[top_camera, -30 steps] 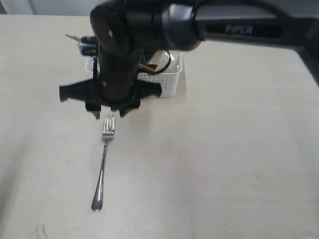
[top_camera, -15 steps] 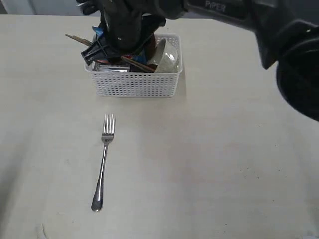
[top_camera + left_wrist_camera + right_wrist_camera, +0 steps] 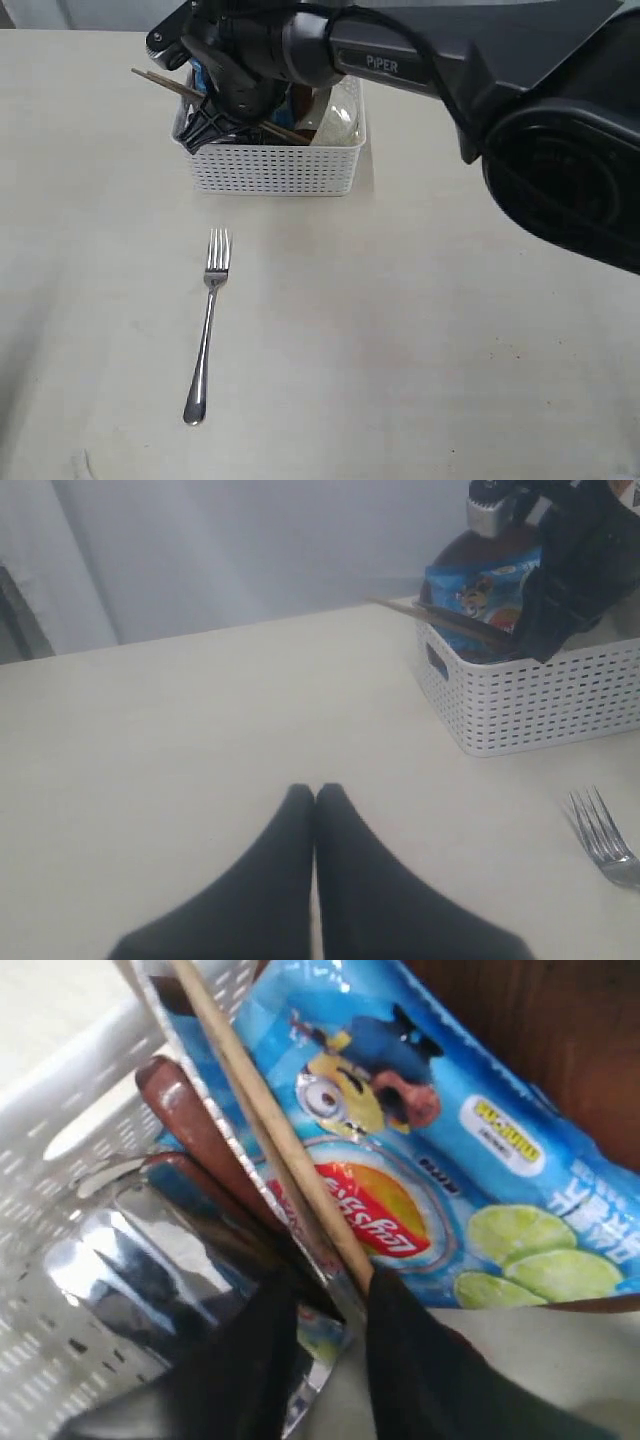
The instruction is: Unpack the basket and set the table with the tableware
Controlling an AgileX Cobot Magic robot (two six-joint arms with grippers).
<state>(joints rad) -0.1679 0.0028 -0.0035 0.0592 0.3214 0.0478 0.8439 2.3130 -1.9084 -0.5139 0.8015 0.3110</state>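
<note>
Now, your right gripper [image 3: 330, 1288] sits inside basket [image 3: 275, 170] near table [image 3: 450, 350] far edge, straddling chopsticks [image 3: 262, 1110]; cannot tell if pinching. Left gripper [image 3: 315, 792] jaws pressed together. Fork [image 3: 208, 320] lies mid-table.

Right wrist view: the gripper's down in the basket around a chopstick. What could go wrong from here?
1. The chip bag's crimped edge lies right beside the chopstick, between the right gripper's fingers. Closing may pinch both and drag the bag out.
2. The chopstick pokes out over the basket rim. Once lifted, it could pivot in the jaws and snag there.
3. The steel cup sits close beside one finger and could get knocked.
</note>
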